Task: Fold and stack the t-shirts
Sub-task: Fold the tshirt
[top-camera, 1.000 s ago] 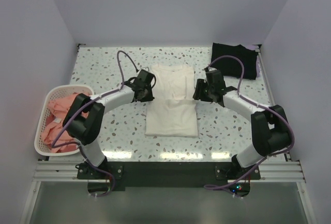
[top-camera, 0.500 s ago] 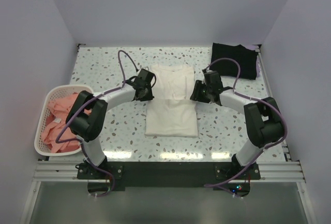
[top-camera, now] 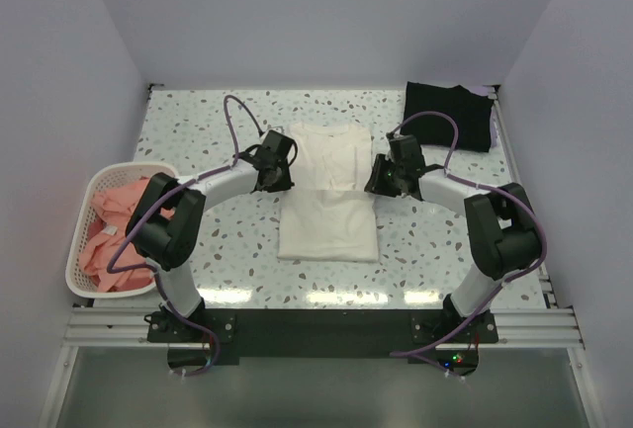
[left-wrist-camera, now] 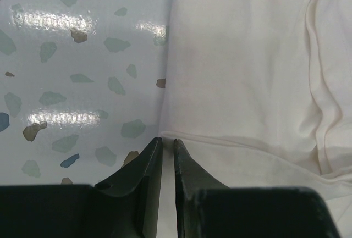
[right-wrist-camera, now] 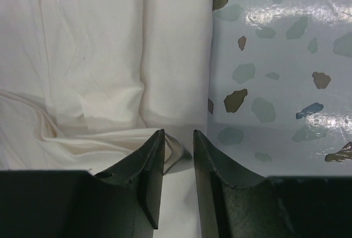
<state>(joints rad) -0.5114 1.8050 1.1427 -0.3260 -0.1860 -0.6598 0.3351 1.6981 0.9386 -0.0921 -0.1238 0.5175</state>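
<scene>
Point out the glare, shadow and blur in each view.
Top external: bright light strips reflect off the glossy table near its front edge. Left wrist: white glare patches on the table; the left tool looks dark and soft-edged. Right wrist: glare at top right; the right tool shades the white t-shirt.

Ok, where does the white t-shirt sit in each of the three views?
Top external: the white t-shirt lies mid-table, laid out lengthwise.
Left wrist: it fills the right side of the picture.
Right wrist: it fills the left side of the picture.
Shared landmark: the speckled tabletop, which is left of the cloth in the left wrist view and right of it in the right wrist view.
</scene>
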